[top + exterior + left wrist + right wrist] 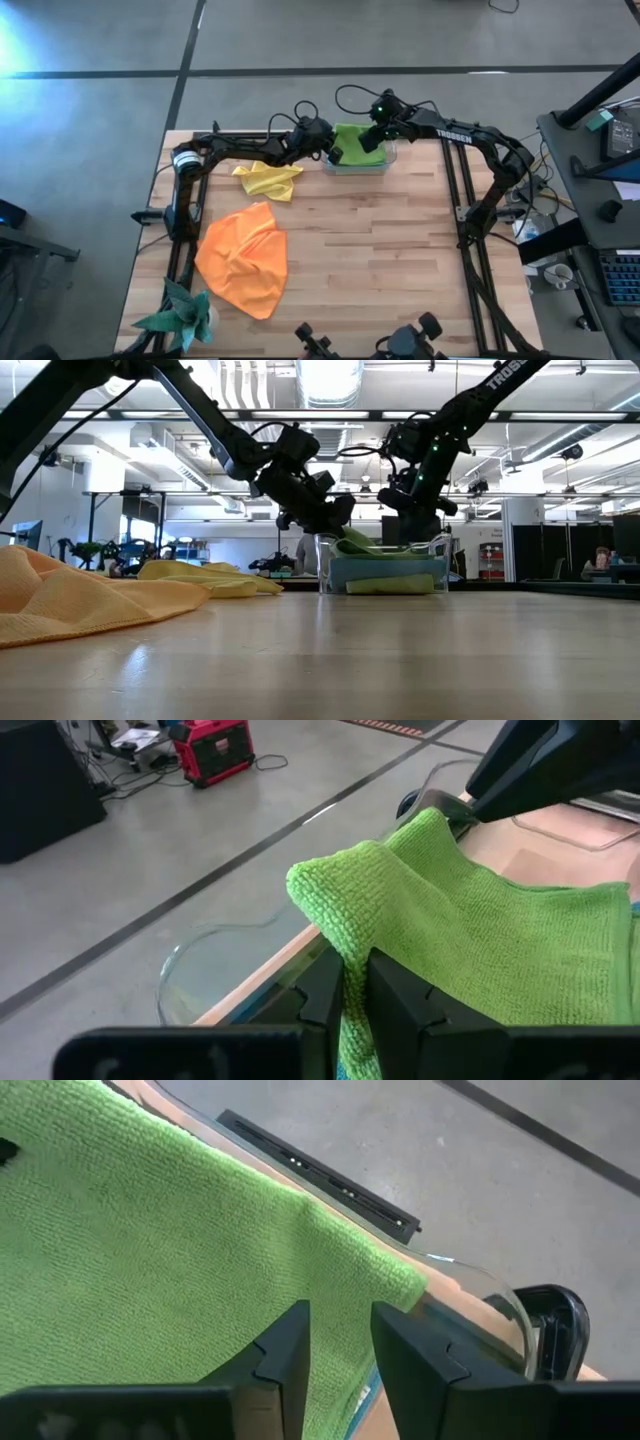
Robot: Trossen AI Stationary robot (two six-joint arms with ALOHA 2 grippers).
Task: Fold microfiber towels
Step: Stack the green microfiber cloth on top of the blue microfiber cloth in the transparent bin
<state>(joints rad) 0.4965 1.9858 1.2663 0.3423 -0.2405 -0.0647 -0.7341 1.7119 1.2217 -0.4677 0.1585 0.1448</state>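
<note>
A lime green towel (355, 140) lies draped over a clear bin (358, 165) at the table's far edge. In the low view, folded blue (385, 571) and yellowish (390, 586) cloths lie in the bin under it. My left gripper (355, 990) is at the bin's left side, shut on the towel. My right gripper (340, 1345) is part open at the towel, near its far right corner (395, 1280), not yet shut on it; whether it touches the cloth I cannot tell. A yellow towel (268, 178) and an orange towel (243, 258) lie crumpled on the table. My left gripper pinches a bunched corner (345, 935) of the lime green towel between its two fingers. The fingers come nearly level from the table's left. The cloth rises in a hump above the fingers and spreads away over the bin, slack, resting on the bin's rim and contents.
A teal spiky paper ornament (182, 312) sits at the near left corner. The table's right half (400, 260) is bare wood. Arm frames run along both side edges (462, 215), and the far edge lies just behind the bin.
</note>
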